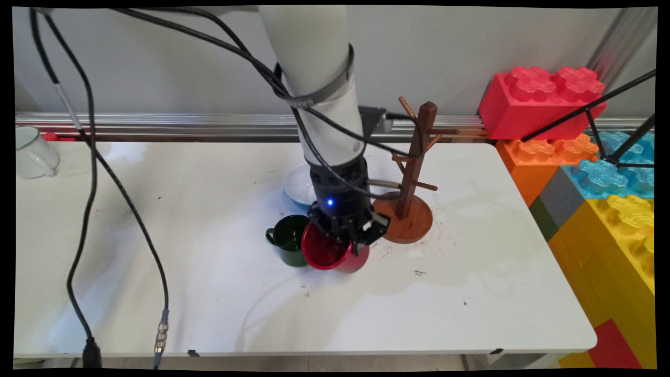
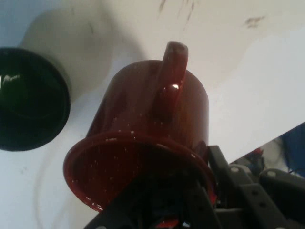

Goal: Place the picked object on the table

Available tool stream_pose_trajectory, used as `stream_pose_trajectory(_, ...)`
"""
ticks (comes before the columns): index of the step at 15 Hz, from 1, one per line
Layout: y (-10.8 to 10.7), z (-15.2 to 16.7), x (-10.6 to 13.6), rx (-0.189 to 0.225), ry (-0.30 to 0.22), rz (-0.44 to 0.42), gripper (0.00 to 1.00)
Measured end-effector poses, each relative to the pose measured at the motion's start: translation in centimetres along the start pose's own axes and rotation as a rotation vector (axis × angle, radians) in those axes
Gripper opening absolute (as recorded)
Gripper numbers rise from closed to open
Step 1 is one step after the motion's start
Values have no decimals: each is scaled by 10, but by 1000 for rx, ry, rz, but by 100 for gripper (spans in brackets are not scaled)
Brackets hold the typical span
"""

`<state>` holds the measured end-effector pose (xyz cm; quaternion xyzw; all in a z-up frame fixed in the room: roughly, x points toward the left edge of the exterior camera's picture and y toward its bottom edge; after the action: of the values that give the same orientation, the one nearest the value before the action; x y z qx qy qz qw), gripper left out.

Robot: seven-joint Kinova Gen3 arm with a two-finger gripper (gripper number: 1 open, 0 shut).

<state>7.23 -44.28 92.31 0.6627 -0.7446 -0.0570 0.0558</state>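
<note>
A red enamel mug [image 1: 334, 253] [image 2: 147, 138] hangs tilted in my gripper [image 1: 349, 236], which is shut on its rim, one finger inside the mouth and one outside. In the hand view the mug's handle [image 2: 170, 71] points away from the hand, over the white table. A dark green mug [image 1: 289, 239] [image 2: 29, 99] stands upright right beside the red one, on its left in the main view. Just to the right stands a wooden mug tree [image 1: 411, 178] on a round base, its pegs bare.
A white bowl or plate [image 1: 299, 187] lies behind the gripper, partly hidden by the arm. A white mug [image 1: 32, 153] stands at the far left edge. Big toy bricks [image 1: 591, 173] are stacked past the table's right end. Black cables [image 1: 120, 209] hang over the left half.
</note>
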Motion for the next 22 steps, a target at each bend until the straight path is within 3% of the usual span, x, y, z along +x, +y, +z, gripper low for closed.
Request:
stream_pose_trajectory(10, 15, 47, 9, 85, -124, 40, 0)
stream_pose_trajectory(22, 28, 76, 15, 122, -199, 46, 0)
